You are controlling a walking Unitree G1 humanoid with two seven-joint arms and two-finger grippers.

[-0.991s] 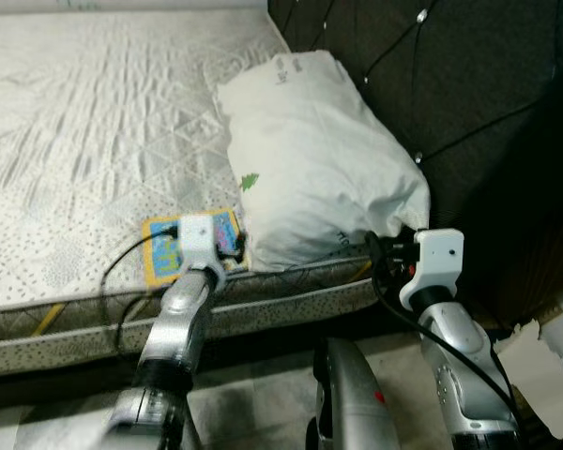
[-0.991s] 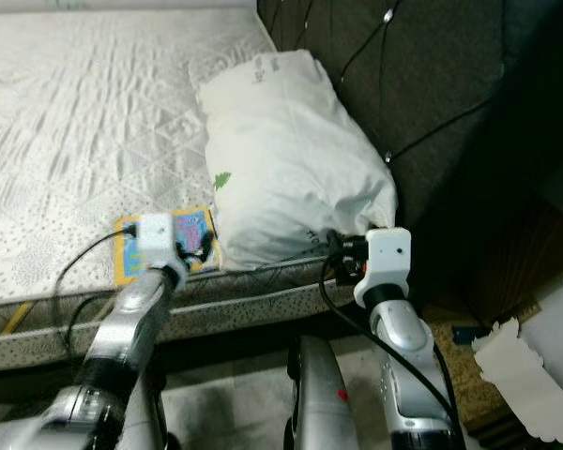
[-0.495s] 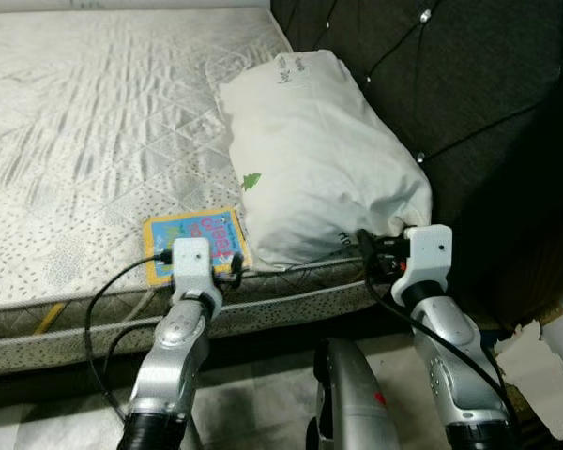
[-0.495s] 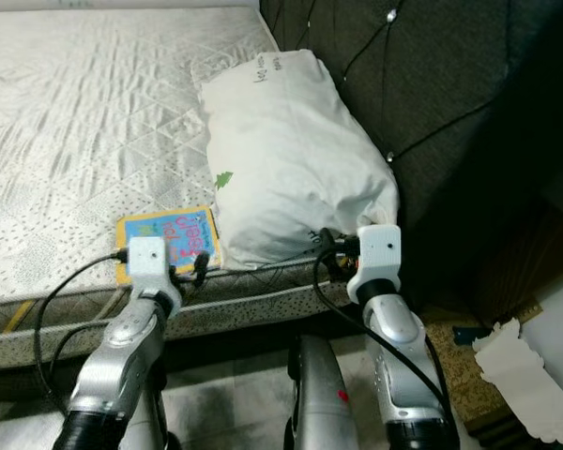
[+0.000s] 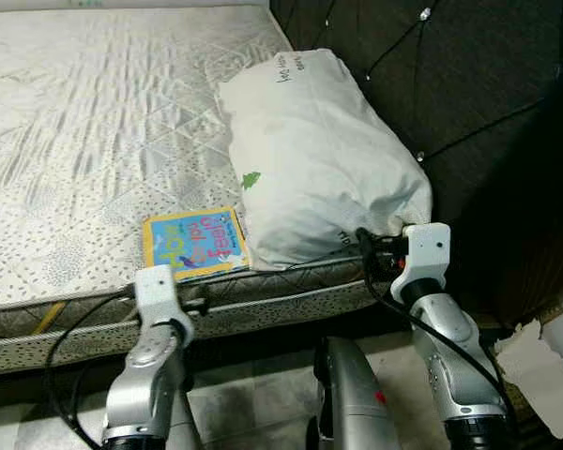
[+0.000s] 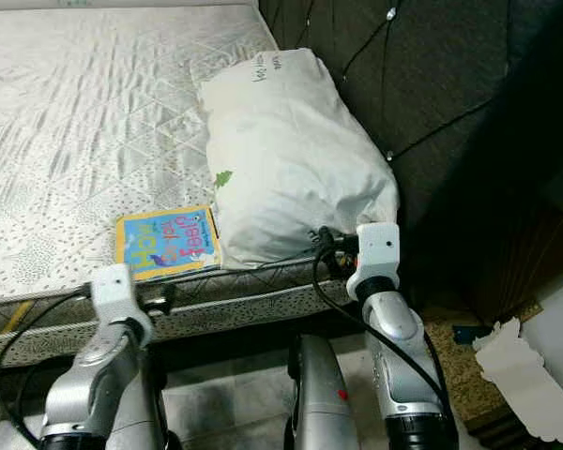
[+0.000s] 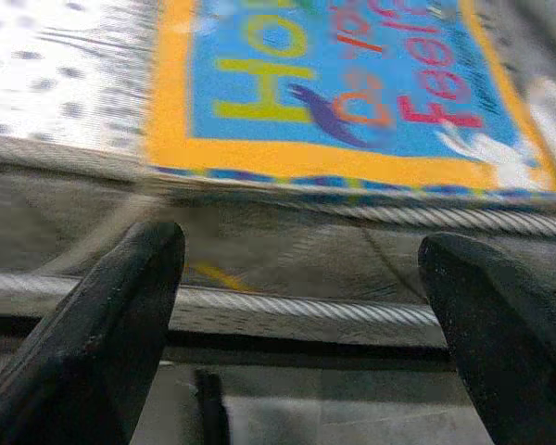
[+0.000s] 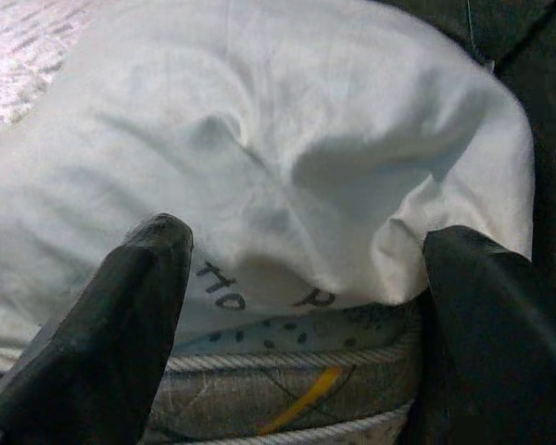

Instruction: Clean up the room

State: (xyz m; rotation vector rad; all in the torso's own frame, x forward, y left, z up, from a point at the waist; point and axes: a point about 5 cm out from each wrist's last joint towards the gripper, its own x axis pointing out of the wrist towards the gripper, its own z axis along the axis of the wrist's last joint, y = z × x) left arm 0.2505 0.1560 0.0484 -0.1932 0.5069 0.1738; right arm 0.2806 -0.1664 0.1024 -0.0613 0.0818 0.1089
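With both grippers gaping and empty, the left gripper (image 7: 301,269) has moved down and back from the book (image 5: 194,244) at its twelve o'clock, beside the pillow (image 5: 321,159) at three o'clock, right gripper (image 8: 301,260) waiting.

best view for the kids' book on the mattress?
Left eye view: the whole yellow-bordered blue children's book lies flat beside the white pillow. Right eye view matches. Left wrist view shows it close, cropped and blurred.

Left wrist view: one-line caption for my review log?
Open left end effector faces the mattress edge, just below a colourful children's book.
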